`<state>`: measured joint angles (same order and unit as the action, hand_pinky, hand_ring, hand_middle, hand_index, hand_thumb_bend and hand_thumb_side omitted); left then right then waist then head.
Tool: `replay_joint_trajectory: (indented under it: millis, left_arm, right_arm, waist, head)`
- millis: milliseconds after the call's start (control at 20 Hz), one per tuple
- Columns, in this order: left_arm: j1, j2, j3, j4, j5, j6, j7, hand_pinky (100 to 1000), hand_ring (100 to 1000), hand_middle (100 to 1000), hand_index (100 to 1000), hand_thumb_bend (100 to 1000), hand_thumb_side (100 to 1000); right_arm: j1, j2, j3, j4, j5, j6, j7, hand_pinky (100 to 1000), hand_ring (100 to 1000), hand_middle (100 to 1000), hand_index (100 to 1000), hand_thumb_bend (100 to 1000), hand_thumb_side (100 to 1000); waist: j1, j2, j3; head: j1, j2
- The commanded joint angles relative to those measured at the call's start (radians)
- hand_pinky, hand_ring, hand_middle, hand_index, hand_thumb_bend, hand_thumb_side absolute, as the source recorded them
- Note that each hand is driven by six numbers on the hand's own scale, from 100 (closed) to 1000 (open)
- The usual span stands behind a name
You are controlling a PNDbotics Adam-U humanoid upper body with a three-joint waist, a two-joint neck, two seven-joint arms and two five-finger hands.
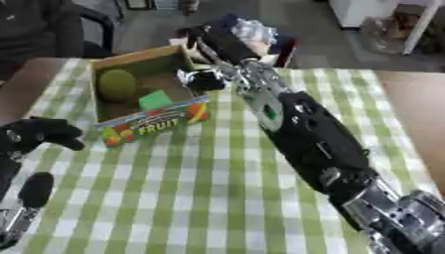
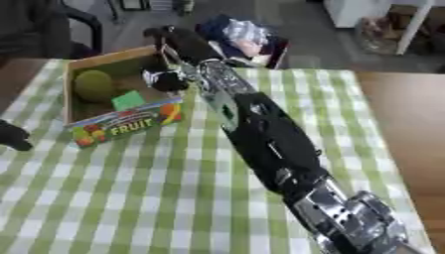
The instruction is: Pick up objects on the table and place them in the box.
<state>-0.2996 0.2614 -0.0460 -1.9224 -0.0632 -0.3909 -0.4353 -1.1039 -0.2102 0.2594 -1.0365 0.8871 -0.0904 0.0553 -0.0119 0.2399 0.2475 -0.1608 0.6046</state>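
At the left edge, the left hand [image 1: 39, 134] is hanging over the green-and-white checked tablecloth [image 1: 200, 188], its black fingers spread and holding nothing. Just right of it, the cardboard box [image 1: 143, 59] is sitting open-topped near the table's far left, its front panel printed with bright fruit pictures and the word FRUIT. Inside, a rounded olive-green fruit [image 1: 117, 84] is lying toward the back left corner, and a small bright green block [image 1: 156, 100] is lying tilted nearer the front wall. Farther right, the right arm is stretching diagonally from the lower right corner up across the cloth, black shells and silver joints showing. Its right hand [image 2: 178, 42] is hanging over the box's far right corner, reaching past the table's back edge; its fingers are spread. Beyond it, a crumpled bluish-white bundle [image 2: 239, 31] is lying off the table.
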Motion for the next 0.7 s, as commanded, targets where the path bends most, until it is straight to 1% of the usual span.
replay_joint_trajectory:
  millis: [50,200,300,550,700]
  left_arm:
    - [0.0,0.019,0.02,-0.007,-0.013,0.001,0.016,796,665,702,868,152,615]
    - [0.009,0.022,0.03,-0.004,-0.023,0.003,0.03,796,665,703,866,152,628]
    - [0.016,0.024,0.036,-0.002,-0.029,0.005,0.041,796,665,703,864,157,637]
    - [0.034,0.026,0.044,0.007,-0.039,0.009,0.064,797,667,704,860,154,648]
    - [0.05,0.025,0.047,0.016,-0.044,0.013,0.08,799,669,701,850,141,660]
  right_arm:
    - [0.011,-0.05,0.002,-0.115,-0.064,-0.018,0.011,622,694,661,906,100,426]
    - [0.067,-0.078,0.006,-0.206,-0.12,-0.028,0.011,612,687,653,898,100,423]
    - [0.107,-0.097,0.009,-0.269,-0.159,-0.022,0.006,608,684,651,896,100,425]
    - [0.21,-0.123,0.002,-0.419,-0.251,0.025,-0.007,597,677,641,887,100,441]
    - [0.281,-0.123,-0.011,-0.506,-0.305,0.057,-0.017,591,675,637,881,100,448]
  waist:
    - [0.005,-0.014,-0.011]
    - [0.005,-0.014,-0.036]
    - [0.005,-0.014,-0.055]
    - [0.009,-0.018,-0.094]
    - [0.011,-0.022,-0.122]
  head:
    - [0.022,-0.002]
    - [0.04,0.005]
    - [0.051,0.01]
    - [0.071,0.031]
    - [0.081,0.054]
